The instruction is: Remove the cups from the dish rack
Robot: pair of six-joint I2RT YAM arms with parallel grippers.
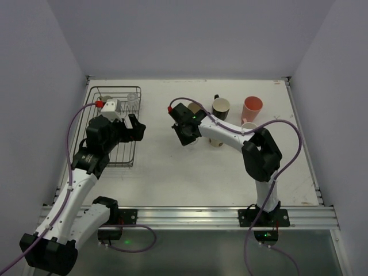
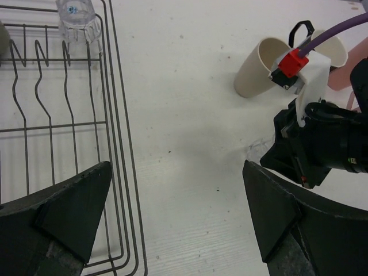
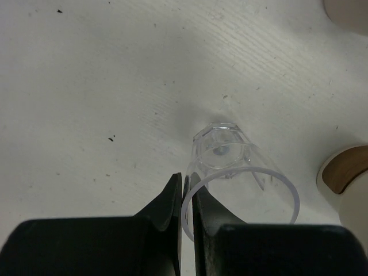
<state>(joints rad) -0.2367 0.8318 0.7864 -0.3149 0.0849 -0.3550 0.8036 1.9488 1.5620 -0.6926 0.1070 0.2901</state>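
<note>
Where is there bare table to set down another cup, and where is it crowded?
Bare: the near table between the dish rack and the right arm's base, plus its right side. Crowded: the far middle, where beige tumbler, black mug and salmon-pink tumbler cluster by the right claw, shut on a clear glass.

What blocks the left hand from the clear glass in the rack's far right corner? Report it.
Nothing visible does. The open left hand hovers over the right rim of the dish rack. The clear glass sits farther along, just inside that rim, with only low rack wires between them.
</note>
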